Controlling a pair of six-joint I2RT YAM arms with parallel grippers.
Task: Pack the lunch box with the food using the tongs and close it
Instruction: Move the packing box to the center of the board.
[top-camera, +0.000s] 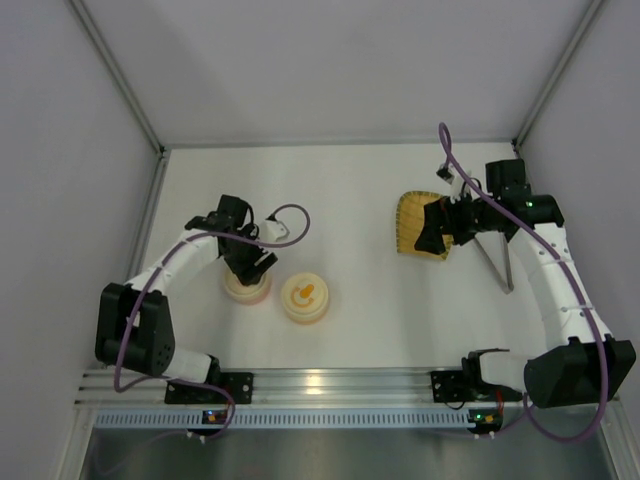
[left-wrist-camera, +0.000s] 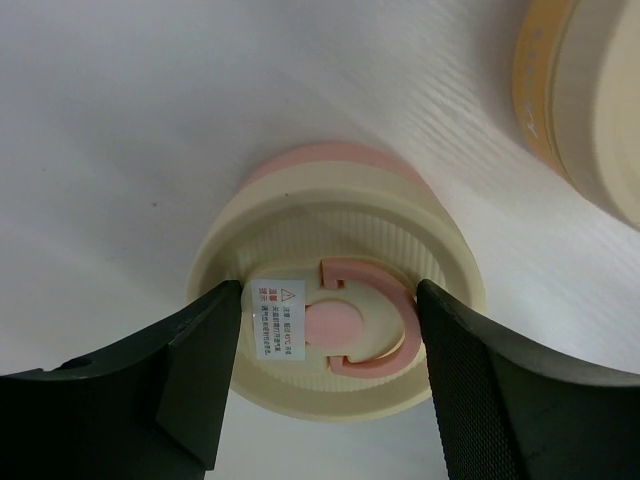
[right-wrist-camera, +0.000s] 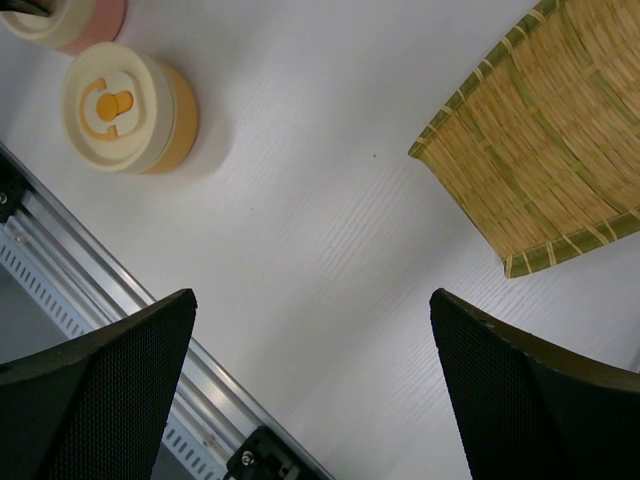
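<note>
Two containers, one tray, one tongs

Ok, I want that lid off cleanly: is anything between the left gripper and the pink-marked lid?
Nothing visible. The left gripper has its jaws closed on the raised middle of the pink-marked lid, whose top is bare. The orange container sits off to one side, apart from it.

We find one label: a small white sticker on the cream lid with the pink mark, lower centre of the left wrist view. It bears a red warning triangle; its red print is too small to read.
</note>
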